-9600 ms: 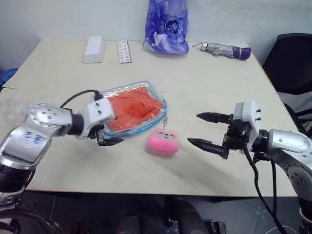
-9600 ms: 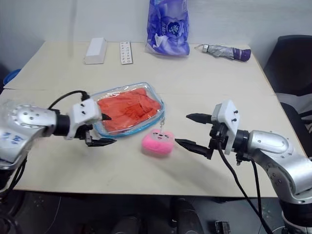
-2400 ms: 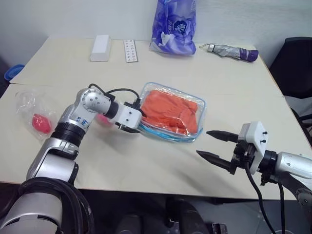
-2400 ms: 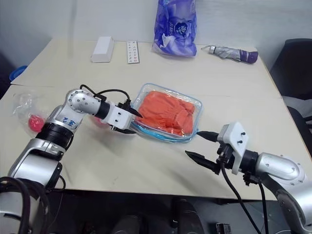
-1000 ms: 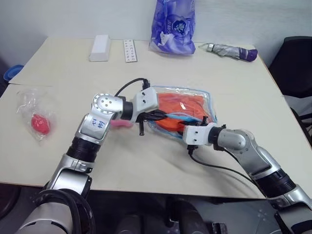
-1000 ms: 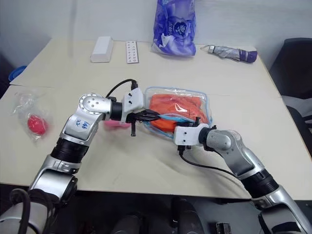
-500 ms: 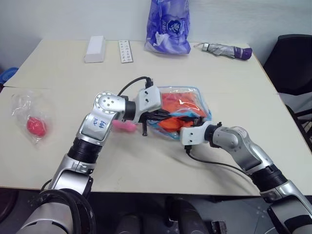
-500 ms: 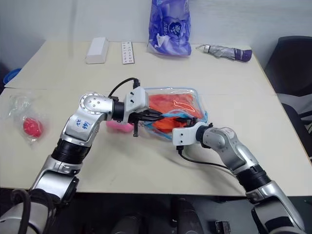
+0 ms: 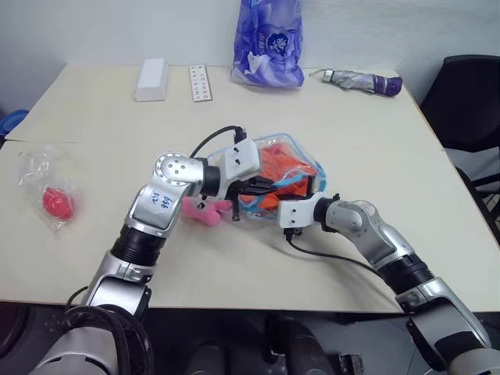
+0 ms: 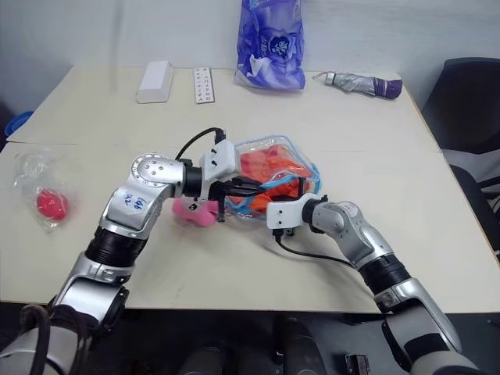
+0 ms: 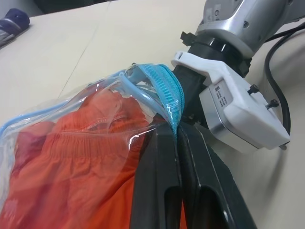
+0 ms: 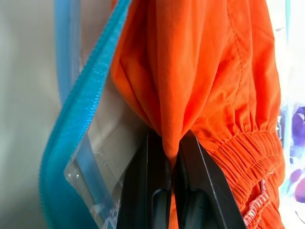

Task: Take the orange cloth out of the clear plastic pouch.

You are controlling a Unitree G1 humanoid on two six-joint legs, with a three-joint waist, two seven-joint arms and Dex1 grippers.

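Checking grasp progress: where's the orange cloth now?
The orange cloth sits mid-table, still mostly inside the clear pouch; the right gripper pinches a fold of it at the opening.

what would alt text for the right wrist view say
The right gripper is shut on a fold of the orange cloth, pinched between its two black fingers at the mouth of the clear plastic pouch, whose blue zip edge runs alongside.
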